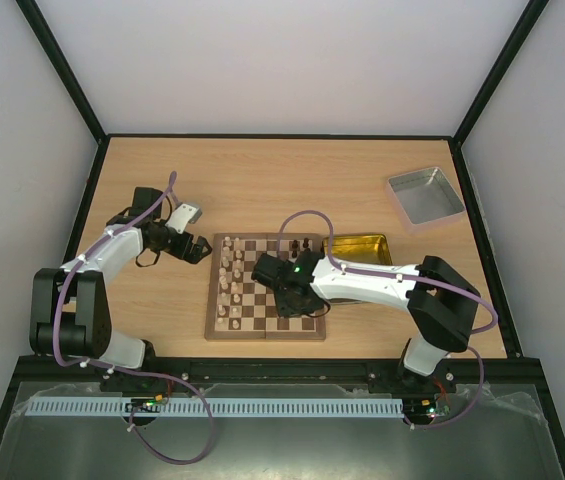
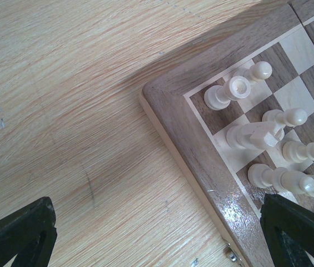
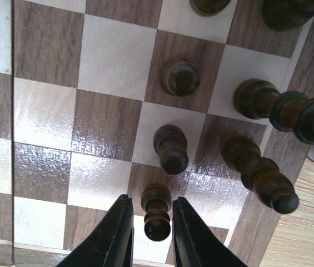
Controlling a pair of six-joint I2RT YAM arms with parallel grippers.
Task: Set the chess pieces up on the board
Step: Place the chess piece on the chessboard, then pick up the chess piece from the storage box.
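Note:
The board (image 1: 258,310) lies near the table's front, between the arms. Cream chess pieces (image 1: 230,280) stand along its left side and dark ones (image 1: 302,245) at its right. My right gripper (image 1: 300,303) hangs low over the right side. In the right wrist view it (image 3: 152,208) straddles an upright dark pawn (image 3: 157,214), with a thin gap on each side, so it is open. More dark pawns (image 3: 170,147) and taller pieces (image 3: 259,175) stand just beyond. My left gripper (image 2: 159,222) is wide open over bare table beside the board's corner (image 2: 184,122), close to cream pieces (image 2: 240,89).
A gold tin (image 1: 360,248) lies just right of the board, under my right arm. A silver-grey tray (image 1: 424,196) sits at the far right of the table. Black frame rails border the table on all sides.

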